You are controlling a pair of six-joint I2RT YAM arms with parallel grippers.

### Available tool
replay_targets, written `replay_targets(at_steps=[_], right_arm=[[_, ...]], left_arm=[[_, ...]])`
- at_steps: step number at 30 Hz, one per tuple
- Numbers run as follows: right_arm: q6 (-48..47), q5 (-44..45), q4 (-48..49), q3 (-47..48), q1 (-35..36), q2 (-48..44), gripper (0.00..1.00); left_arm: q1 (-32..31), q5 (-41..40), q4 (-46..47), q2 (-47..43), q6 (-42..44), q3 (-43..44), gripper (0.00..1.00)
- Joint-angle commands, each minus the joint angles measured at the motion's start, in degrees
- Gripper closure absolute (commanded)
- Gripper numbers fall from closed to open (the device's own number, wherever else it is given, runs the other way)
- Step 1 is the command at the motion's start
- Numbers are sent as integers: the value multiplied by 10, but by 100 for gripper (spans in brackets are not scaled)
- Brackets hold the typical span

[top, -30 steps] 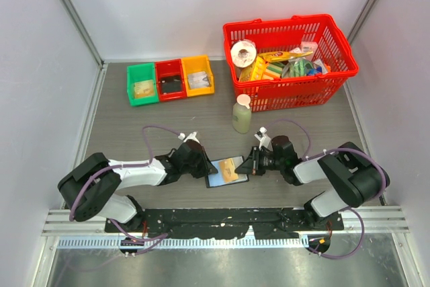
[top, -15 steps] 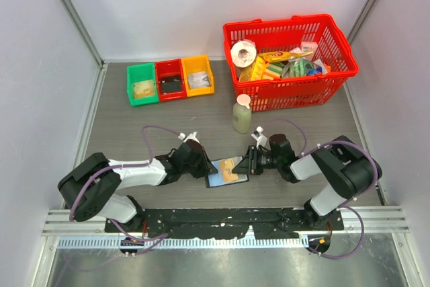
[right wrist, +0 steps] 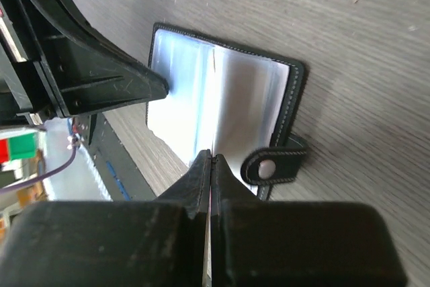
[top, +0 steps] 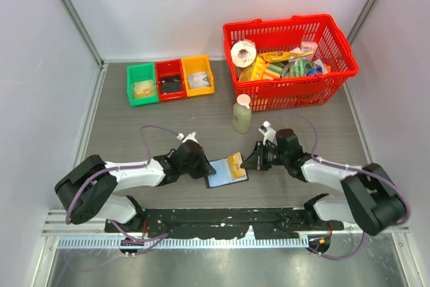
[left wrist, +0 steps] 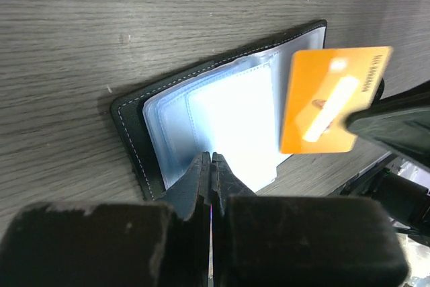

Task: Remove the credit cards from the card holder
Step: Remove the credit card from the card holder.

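Card holder (top: 222,178) lies open on the counter (top: 134,132) close to the arm bases, pale sleeves up. Left gripper (top: 206,170), jaws closed tight, bears on its left edge, probably to pin it against the pull. Right gripper (top: 246,162) pinches an orange credit card (left wrist: 329,102) above the sleeves. Left wrist view shows the card's face, apparently clear of the pockets. Right wrist view shows no card, only the clasp tab (right wrist: 272,164).

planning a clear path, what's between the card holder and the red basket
A pale bottle with a white cap stands between the card holder and the red basket, close to the basket, shown in the top view.
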Motion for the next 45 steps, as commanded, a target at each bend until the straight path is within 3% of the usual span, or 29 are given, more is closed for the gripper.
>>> replay_targets(at_steps=[1,2,3,4,6,7,9,14,17,24,30,33,36,38,40,43,45], right_arm=[[-96,67,-195,55,-3,-83,99],[-103,69,-241,61,-5,-106,99],[-116,70,-261,77,-4,-130,99],[-121,69,-285,83,-4,-140,99],[-126,56,-304,101,-5,-176,99],[-131,43,-310,115,-4,-194,99],[-145,27,-334,141,-4,-215,99],[-180,-21,-389,206,0,-238,99],[-205,-52,-399,229,4,-257,99],[-250,-132,-403,263,11,-278,99],[-261,-168,-383,267,23,-280,99],[-263,-169,-375,268,33,-278,99],[-271,-168,-374,270,39,-268,99],[-271,-168,-371,270,40,-262,99],[-270,-165,-366,270,42,-256,99],[-259,-128,-356,265,41,-253,92],[-248,-97,-352,263,41,-252,74]], left_arm=[[-1,-26,-69,-20,39,3,100],[-1,-23,-69,-29,48,9,100],[-1,-22,-88,-39,62,18,92],[-1,-23,-97,-56,79,31,77],[-1,-29,-124,-83,120,57,60],[-1,-29,-136,-104,149,73,45],[4,-14,-155,-127,207,103,28],[30,102,-235,-138,362,201,7],[37,168,-293,-125,463,262,6],[59,296,-364,-101,577,357,13],[59,416,-372,-64,594,389,24],[59,450,-361,-58,591,389,35],[58,462,-351,-59,587,385,54],[58,463,-351,-59,588,384,73],[59,454,-350,-65,589,380,97],[66,399,-345,-85,587,363,100],[95,387,-335,-104,571,347,100]])
